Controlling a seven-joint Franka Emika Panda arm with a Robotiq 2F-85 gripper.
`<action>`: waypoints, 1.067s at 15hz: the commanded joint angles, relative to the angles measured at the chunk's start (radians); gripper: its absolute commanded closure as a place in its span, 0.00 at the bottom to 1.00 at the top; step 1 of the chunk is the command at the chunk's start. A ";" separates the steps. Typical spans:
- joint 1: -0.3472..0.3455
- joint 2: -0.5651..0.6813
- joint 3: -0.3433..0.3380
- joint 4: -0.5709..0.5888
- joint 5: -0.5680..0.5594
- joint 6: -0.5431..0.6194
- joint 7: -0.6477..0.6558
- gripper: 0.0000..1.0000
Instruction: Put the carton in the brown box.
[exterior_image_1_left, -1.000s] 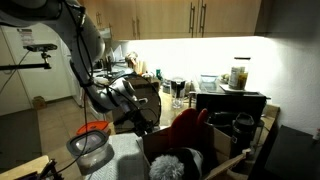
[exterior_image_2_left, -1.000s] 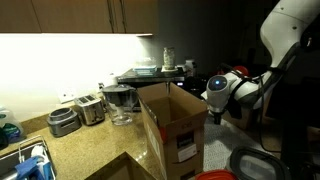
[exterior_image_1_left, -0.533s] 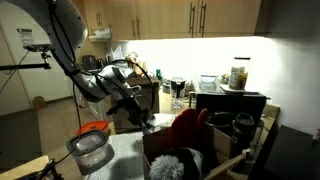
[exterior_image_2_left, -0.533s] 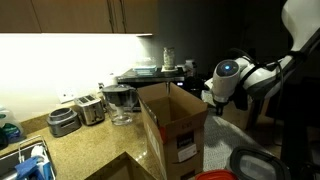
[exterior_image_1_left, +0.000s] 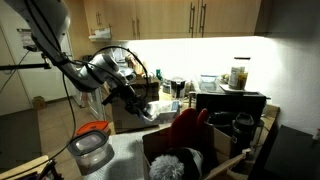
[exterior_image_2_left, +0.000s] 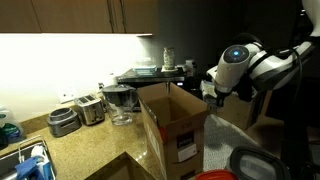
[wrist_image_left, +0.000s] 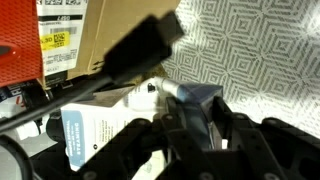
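Carton (wrist_image_left: 95, 128) held aloft, fingers (wrist_image_left: 235, 130) closed on it; gripper (exterior_image_2_left: 207, 93) just beside brown box (exterior_image_2_left: 185, 135). We judge carry step; next: shift over opening, lower, release.

Kitchen w/ cabinets (exterior_image_2_left: 70, 15), toaster (exterior_image_2_left: 91, 108), counter (exterior_image_2_left: 95, 150)

Wrist view: gripper (wrist_image_left: 190, 128) fingers dark, blurred, cut off by bottom edge. Carton (wrist_image_left: 105, 125) label txt mostly too small to read. Brown box (wrist_image_left: 90, 30) above gripper, cut by top edge. In an exterior view gripper (exterior_image_2_left: 210, 93) dark but visible.
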 joint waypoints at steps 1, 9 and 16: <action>-0.011 -0.079 0.044 -0.032 -0.032 -0.039 0.021 0.85; -0.001 -0.099 0.116 0.028 -0.032 -0.047 -0.007 0.85; -0.007 -0.131 0.127 0.124 -0.019 -0.029 -0.088 0.85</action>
